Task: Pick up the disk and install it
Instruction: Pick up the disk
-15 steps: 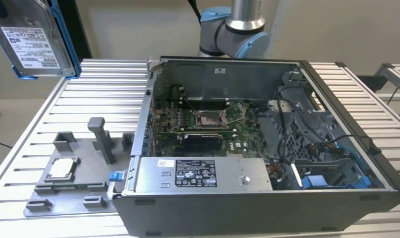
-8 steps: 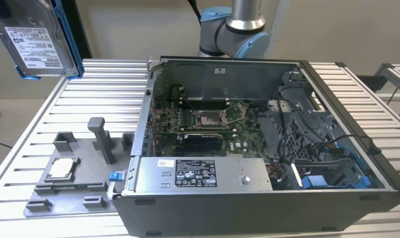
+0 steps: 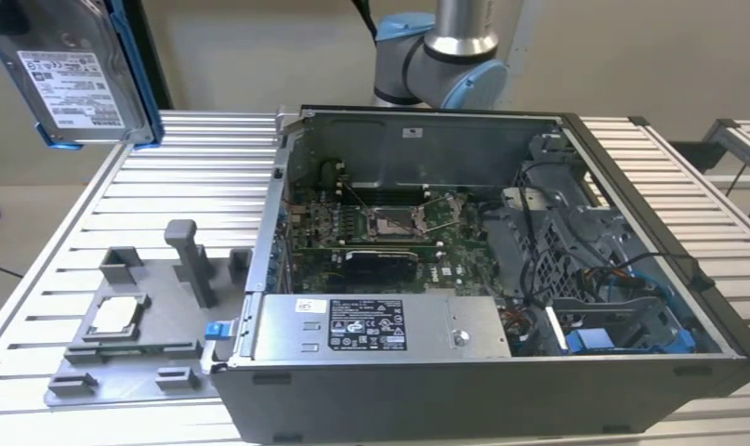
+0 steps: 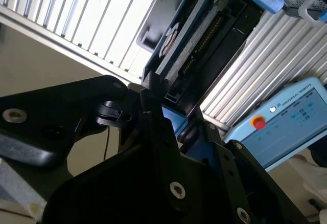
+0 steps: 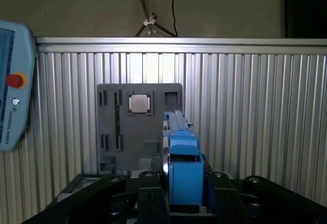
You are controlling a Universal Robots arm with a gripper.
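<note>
The disk [image 3: 71,74], a silver-grey drive with a white label in a blue carrier frame, hangs high in the air at the exterior view's upper left, above the slatted table. In the first wrist view my gripper [image 5: 183,177] is shut on the disk [image 5: 183,168], with a black finger [image 5: 148,183] on each side of the blue frame. The second wrist view has the disk [image 4: 204,45] sticking out edge-on from the gripper [image 4: 179,124], connector side showing.
An open computer case [image 3: 474,400] lies on the slatted table [image 3: 177,186], with a blue-trimmed bay [image 3: 611,330] at its near right. A grey tray [image 3: 126,362] holding a small square chip [image 3: 114,316] sits to its left. A teach pendant [image 5: 13,91] lies at the edge of the table.
</note>
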